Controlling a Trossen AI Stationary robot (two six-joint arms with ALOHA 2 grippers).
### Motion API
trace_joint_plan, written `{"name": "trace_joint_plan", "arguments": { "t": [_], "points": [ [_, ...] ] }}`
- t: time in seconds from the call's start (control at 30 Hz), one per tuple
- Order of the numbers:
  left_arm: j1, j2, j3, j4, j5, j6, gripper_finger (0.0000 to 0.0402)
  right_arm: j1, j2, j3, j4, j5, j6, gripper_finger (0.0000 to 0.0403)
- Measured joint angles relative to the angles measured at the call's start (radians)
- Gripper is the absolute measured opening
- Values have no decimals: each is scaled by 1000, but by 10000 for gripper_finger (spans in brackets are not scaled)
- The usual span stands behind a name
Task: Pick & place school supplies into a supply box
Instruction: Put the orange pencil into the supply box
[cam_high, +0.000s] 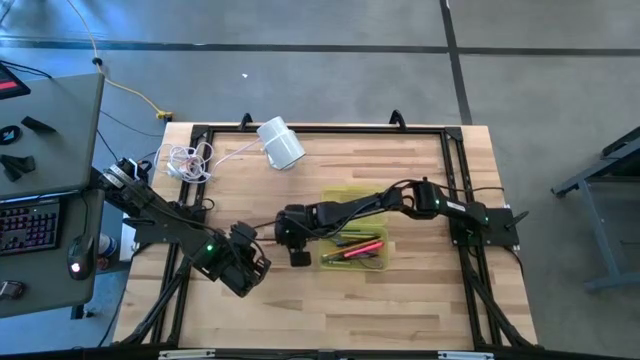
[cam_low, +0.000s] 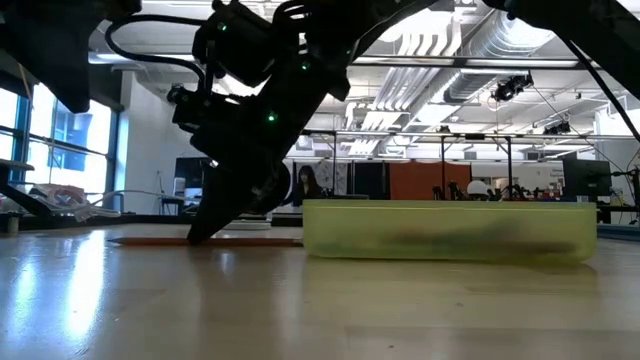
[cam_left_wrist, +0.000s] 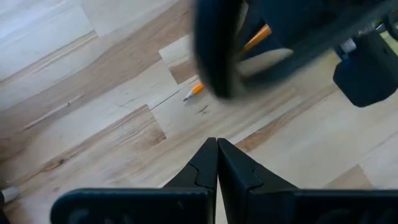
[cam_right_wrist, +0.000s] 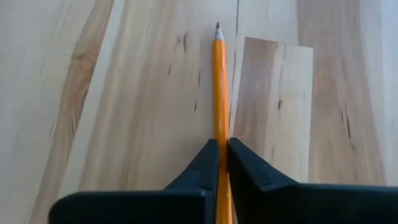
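An orange pencil (cam_right_wrist: 219, 81) lies flat on the wooden table left of the supply box, also seen as a thin orange strip, the pencil (cam_low: 150, 240), in the low view. My right gripper (cam_right_wrist: 222, 146) reaches across the box and is shut on the pencil; in the high view my right gripper (cam_high: 299, 255) stands just left of the box. The supply box (cam_high: 355, 232) is a translucent yellow-green case that holds several pens, a pink one among them. My left gripper (cam_left_wrist: 217, 146) is shut on nothing, hovering near the table's front left, my left gripper (cam_high: 258, 268) close to the right one. My right gripper pinches the orange pencil's shaft (cam_right_wrist: 219, 127) between its two fingers, back from the sharpened tip (cam_right_wrist: 217, 28). The fingers slant down from above and the right, and the pencil runs on between them toward its tip. The pencil lies level on the table (cam_low: 150, 240).
A white cylinder (cam_high: 280, 143) and a coiled white cord (cam_high: 188, 160) lie at the table's far left. A black frame (cam_high: 320, 128) runs around the tabletop. Bare wood lies near the front edge. A desk with a keyboard (cam_high: 30, 225) stands beyond the left edge.
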Motion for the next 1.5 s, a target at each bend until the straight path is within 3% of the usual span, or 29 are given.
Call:
{"name": "trace_joint_plan", "arguments": {
  "t": [0.3,0.5,0.67,0.9,1.0,1.1,1.33,1.5],
  "points": [
    [0,0,0,2,-8,1,46,41,-90,-6,-26,11,-46,5],
    [0,0,0,2,-5,1,46,71,-199,-1,-67,139,-77,3],
    [0,0,0,6,-4,1,46,109,-287,-2,-323,218,-44,3],
    [0,0,0,6,-5,1,46,159,-312,-17,-748,275,214,3],
    [0,0,0,6,-5,1,46,178,-319,-102,-756,320,267,1],
    [0,0,0,8,-5,1,46,190,-328,-210,-706,274,307,3],
    [0,0,0,14,-6,1,46,186,-375,-420,-455,348,343,2],
    [0,0,0,15,-7,1,46,176,-377,-455,-524,409,353,12]
  ]
}}
